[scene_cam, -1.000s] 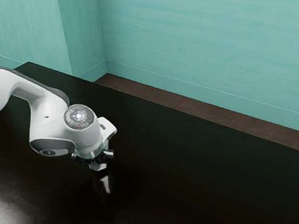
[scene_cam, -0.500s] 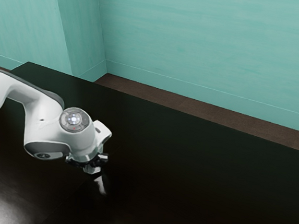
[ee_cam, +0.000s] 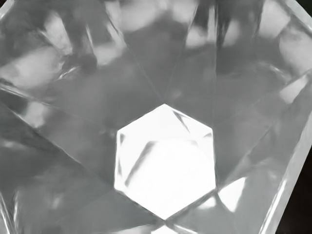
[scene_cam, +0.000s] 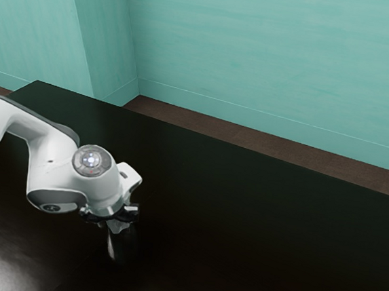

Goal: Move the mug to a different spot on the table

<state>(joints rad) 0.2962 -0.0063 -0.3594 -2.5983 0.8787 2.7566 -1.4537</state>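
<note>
A dark, glossy mug hangs just under my hand, low over the black table at the exterior view's lower left; it is hard to tell apart from the table. My gripper is shut on the mug from above. The wrist view looks straight down into the mug: grey faceted inner walls around a bright six-sided bottom.
Beyond the table's far edge a brown floor strip runs along the teal wall. A wall corner juts out at the back left. The tabletop stretches wide to the exterior view's right of my hand.
My hand has moved toward the exterior view's lower left, and the mug has travelled along beneath it.
</note>
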